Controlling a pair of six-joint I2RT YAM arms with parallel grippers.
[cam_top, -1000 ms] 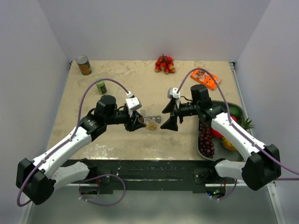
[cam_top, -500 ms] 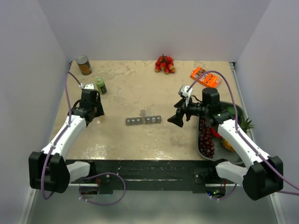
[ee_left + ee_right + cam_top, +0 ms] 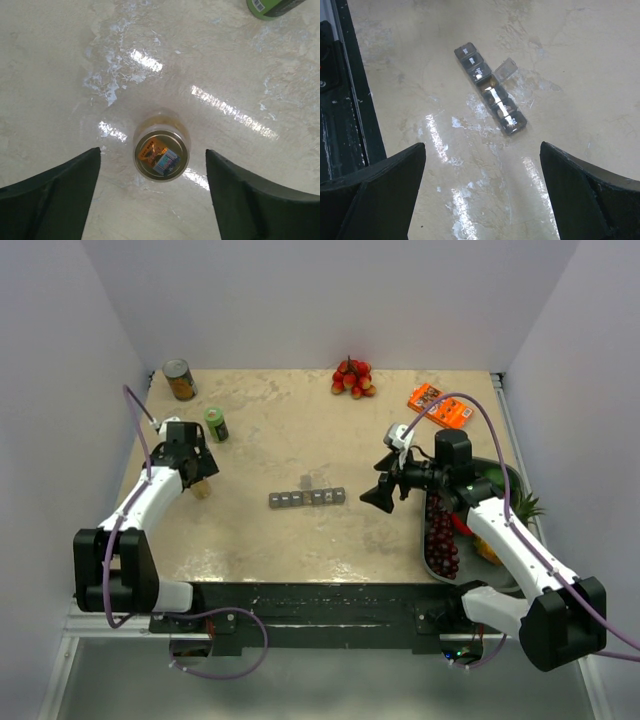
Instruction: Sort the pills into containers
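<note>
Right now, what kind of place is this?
Probably a robot lab bench: left arm and right arm bolted to a table, plain white walls around, a pill organiser.

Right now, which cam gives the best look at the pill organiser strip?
Right wrist: the pill organiser strip lies near centre, compartments distinct, one lid flipped open. Top external shows the strip only as a small grey bar. Left wrist misses it entirely.

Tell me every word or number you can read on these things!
No text is readable.
Green bottle: barcode, digits too small.
Small jar: orange and blue label, blurred.
Pill organiser: pale lid marks, lost in glare.
Orange box: white print, too small.
Tin can: label too small.
</note>
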